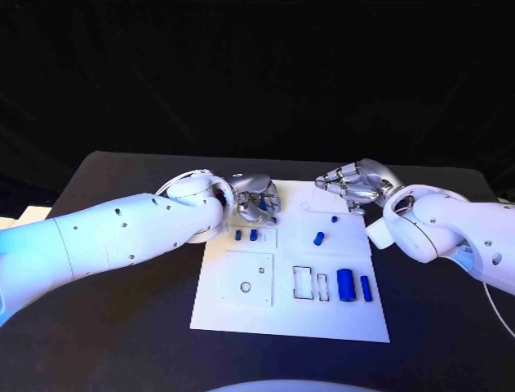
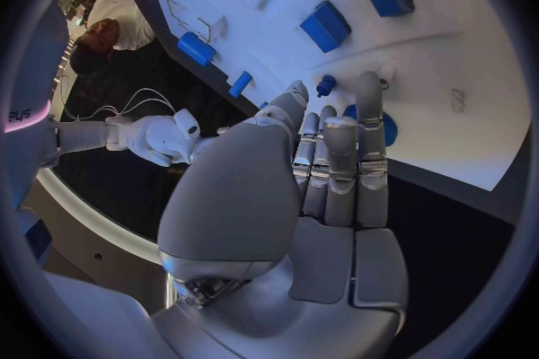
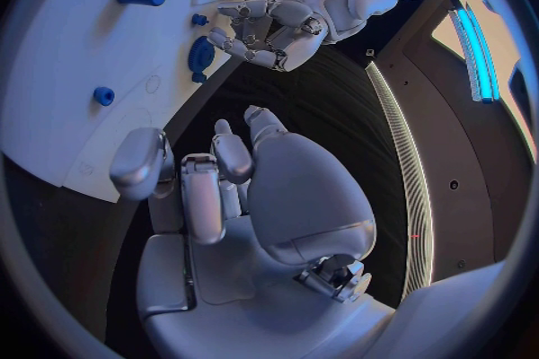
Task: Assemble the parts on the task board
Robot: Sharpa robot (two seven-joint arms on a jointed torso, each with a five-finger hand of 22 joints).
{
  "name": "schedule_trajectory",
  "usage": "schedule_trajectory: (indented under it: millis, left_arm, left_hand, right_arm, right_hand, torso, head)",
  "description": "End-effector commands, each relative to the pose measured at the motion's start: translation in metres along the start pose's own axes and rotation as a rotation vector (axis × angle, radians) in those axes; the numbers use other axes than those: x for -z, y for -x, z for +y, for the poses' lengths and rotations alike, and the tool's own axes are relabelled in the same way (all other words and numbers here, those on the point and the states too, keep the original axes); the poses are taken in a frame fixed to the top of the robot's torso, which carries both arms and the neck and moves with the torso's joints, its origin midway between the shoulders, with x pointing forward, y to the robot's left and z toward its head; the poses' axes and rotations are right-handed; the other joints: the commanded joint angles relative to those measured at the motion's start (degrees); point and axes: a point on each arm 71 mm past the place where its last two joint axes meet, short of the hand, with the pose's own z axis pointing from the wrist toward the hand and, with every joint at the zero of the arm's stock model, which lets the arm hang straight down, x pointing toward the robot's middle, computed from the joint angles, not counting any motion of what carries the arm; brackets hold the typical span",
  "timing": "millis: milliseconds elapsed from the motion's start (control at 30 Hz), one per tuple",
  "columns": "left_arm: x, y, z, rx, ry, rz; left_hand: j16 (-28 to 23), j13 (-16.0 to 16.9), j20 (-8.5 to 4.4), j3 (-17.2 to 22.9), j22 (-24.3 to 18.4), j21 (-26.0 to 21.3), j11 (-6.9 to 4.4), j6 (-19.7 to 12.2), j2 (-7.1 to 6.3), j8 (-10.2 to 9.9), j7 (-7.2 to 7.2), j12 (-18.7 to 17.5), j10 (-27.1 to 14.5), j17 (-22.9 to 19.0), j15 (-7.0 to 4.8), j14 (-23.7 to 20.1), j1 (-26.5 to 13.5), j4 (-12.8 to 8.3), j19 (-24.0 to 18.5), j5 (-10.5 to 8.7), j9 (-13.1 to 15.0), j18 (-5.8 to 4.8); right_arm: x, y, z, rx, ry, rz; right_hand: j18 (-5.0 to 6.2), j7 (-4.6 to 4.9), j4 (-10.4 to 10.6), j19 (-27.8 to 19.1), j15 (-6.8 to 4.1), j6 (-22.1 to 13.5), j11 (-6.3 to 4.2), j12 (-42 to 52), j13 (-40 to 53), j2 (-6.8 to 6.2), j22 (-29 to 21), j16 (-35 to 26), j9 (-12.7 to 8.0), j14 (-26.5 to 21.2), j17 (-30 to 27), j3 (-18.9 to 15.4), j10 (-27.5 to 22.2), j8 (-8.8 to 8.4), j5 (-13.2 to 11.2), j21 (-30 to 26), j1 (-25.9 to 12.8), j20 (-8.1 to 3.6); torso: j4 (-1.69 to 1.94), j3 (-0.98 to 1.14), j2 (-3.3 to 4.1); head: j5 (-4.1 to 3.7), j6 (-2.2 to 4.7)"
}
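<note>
The white task board lies mid-table. My left hand hovers over its far left part, fingers drawn together and curled in, nothing in them. From the left wrist the hand covers part of a round blue part. My right hand is at the board's far right corner, fingers curled in and empty; the right wrist view shows it off the board's edge. Two small blue parts sit by the left hand, a blue peg and a smaller blue part mid-board, and two long blue parts near right.
Empty rectangular slots and a square plate with a hole take up the board's near half. Black table surrounds the board. A white cable trails along my right arm.
</note>
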Motion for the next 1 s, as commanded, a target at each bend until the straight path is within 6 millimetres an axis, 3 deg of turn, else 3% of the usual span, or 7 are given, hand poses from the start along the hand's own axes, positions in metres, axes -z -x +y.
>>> schedule_trajectory:
  millis: [33, 367, 467, 700, 1000]
  left_arm:
    - [-0.003, -0.005, -0.001, -0.077, 0.032, 0.042]
    - [-0.011, -0.01, -0.004, -0.105, 0.045, 0.063]
    - [-0.013, -0.012, -0.005, -0.113, 0.055, 0.078]
    - [-0.015, -0.014, -0.004, -0.128, 0.081, 0.092]
    - [-0.016, -0.016, -0.006, -0.133, 0.086, 0.109]
  left_hand:
    - [0.5, -0.3, -0.05, -0.1, 0.1, 0.3, 0.07, 0.4, -0.02, -0.4, -0.11, -0.3, -0.4, 0.1, 0.01, 0.1, -0.3, -0.2, 0.3, -0.07, -0.2, 0.03]
    - [7.6, -1.7, -0.09, 0.7, 6.6, 8.3, -0.03, 1.6, 0.89, -0.9, -0.24, -0.8, 0.8, 5.8, -0.08, 2.6, -0.1, -0.4, 3.3, -0.04, -1.3, -1.12]
    - [7.8, -1.9, -0.11, 1.0, 7.0, 8.7, -0.08, 2.0, 1.03, -0.9, -0.31, -0.9, 1.0, 5.7, -0.11, 2.5, 0.1, -0.5, 3.4, -0.03, -1.4, -1.16]
    - [13.1, -2.4, -0.31, 2.3, 13.4, 17.0, -0.38, 2.9, 1.62, -1.3, -0.34, -0.9, 2.7, 10.6, -0.4, 4.6, 0.7, -0.9, 6.1, -0.03, -2.1, -2.39]
    - [17.1, -3.0, -0.5, 4.3, 18.4, 23.1, -0.55, 4.0, 2.01, -1.6, -0.35, -1.3, 4.0, 14.1, -0.53, 6.1, 0.9, -1.4, 7.7, 0.01, -2.7, -3.31]
  right_arm:
    - [0.0, -0.002, 0.001, 0.005, 0.017, 0.012]
    - [-0.001, -0.003, 0.002, 0.008, 0.02, 0.016]
    - [-0.001, -0.004, 0.002, 0.008, 0.019, 0.018]
    - [-0.001, -0.004, 0.002, 0.009, 0.016, 0.023]
    - [-0.001, -0.004, 0.002, 0.023, 0.017, 0.024]
  right_hand:
    - [0.81, 0.18, 0.0, -0.2, 0.29, -0.4, 0.07, -0.1, 0.1, 0.04, 0.0, -0.3, 0.0, 4.0, 7.1, 0.0, -0.2, -0.3, -0.1, -0.2, 0.3, -0.04]
    - [0.8, 0.18, 0.1, -0.2, 0.29, -0.4, 0.06, -0.1, 0.0, 0.12, 0.0, -0.3, 0.0, 4.0, 7.1, 0.0, -0.3, -0.3, -0.1, -0.2, 0.3, -0.04]
    - [0.8, 0.18, 0.1, -0.2, 0.29, -0.4, 0.06, -0.1, 0.0, 0.12, 0.0, -0.3, 0.0, 4.0, 7.1, 0.0, -0.3, -0.3, -0.1, -0.2, 0.3, -0.04]
    - [0.8, 0.18, 0.1, -0.2, 0.29, -0.4, 0.07, -0.2, 0.0, 0.2, 0.0, -0.3, 0.0, 4.0, 7.1, 0.0, -0.3, -0.29, 0.0, -0.2, 0.3, -0.03]
    - [0.81, 0.18, 0.1, -0.2, 0.29, -0.4, 0.07, -0.2, 0.0, 0.22, 0.0, -0.3, 0.1, 4.0, 7.1, 0.0, -0.3, -0.29, 0.0, -0.3, 0.3, -0.03]
  torso:
    - [0.01, -0.02, -0.01]
    - [-0.05, 0.01, 0.06]
    - [-0.02, 0.02, 0.05]
    - [0.03, 0.03, 0.02]
    - [0.0, 0.03, 0.0]
  head:
    - [-0.04, -0.04]
    - [0.02, -0.27]
    - [0.05, -0.3]
    - [0.0, -0.39]
    - [0.0, -0.42]
